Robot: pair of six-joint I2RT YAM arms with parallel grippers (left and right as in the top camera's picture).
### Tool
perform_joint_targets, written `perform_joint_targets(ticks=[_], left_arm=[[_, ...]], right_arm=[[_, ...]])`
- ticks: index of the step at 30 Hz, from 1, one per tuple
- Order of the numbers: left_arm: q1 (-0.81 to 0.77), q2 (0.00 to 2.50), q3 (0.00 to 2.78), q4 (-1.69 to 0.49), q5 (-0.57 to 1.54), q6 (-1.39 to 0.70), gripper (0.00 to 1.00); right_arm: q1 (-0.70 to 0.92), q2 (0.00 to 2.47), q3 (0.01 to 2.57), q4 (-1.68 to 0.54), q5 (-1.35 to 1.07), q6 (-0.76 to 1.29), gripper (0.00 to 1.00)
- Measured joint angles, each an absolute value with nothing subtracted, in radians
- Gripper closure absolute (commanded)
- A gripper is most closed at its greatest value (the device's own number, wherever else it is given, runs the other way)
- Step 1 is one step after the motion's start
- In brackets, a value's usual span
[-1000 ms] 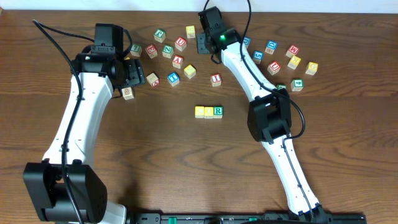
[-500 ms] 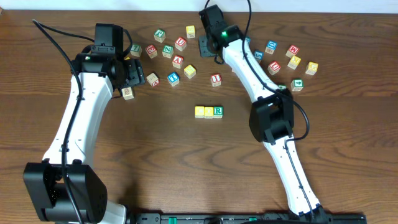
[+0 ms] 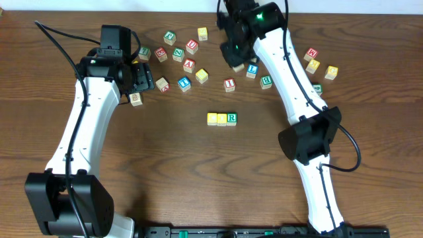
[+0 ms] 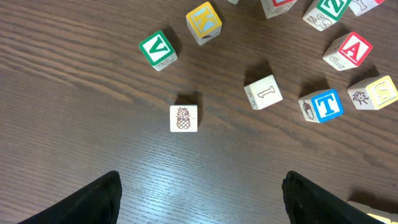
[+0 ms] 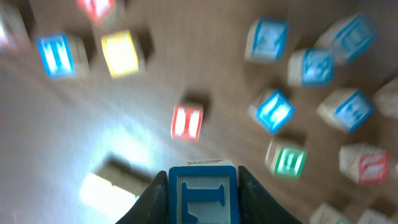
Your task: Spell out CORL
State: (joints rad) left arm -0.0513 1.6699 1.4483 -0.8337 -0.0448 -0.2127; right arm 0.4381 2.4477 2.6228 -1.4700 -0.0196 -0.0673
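A row of three blocks (image 3: 222, 119), two yellow and a green R, lies at the table's middle. My right gripper (image 3: 234, 58) is shut on a blue L block (image 5: 203, 193) and holds it above the table, behind and slightly right of the row. The right wrist view is blurred; the row shows there as a bright yellow patch (image 5: 109, 193) at lower left. My left gripper (image 4: 202, 193) is open and empty over bare wood, just in front of a pineapple block (image 4: 184, 118). In the overhead view it sits at the left (image 3: 142, 76).
Loose letter blocks are scattered along the back of the table (image 3: 188, 56), with more at the back right (image 3: 310, 63). A red block (image 3: 229, 84) lies behind the row. Near my left gripper are a green V (image 4: 157, 50), yellow K (image 4: 204, 22) and blue T (image 4: 323, 106).
My right arm has swung its wrist up and to the right, and the gripper has come forward from the back cluster with the blue L block. The left arm has not moved.
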Motion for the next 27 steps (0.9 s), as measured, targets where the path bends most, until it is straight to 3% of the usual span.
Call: perform_joint_targets(ticks=[9,27], left_arm=[[-0.051,1.670,1.448,-0.834,-0.045,-0.213,0.18],[-0.051,1.670,1.448,-0.834,-0.045,-0.213,0.18]], right_arm=[[0.438,2.464,2.515,-1.570,-0.031,-0.125,0.74],[0.432,2.466,2.320,-1.533,-0.049,-0.179,0.71]])
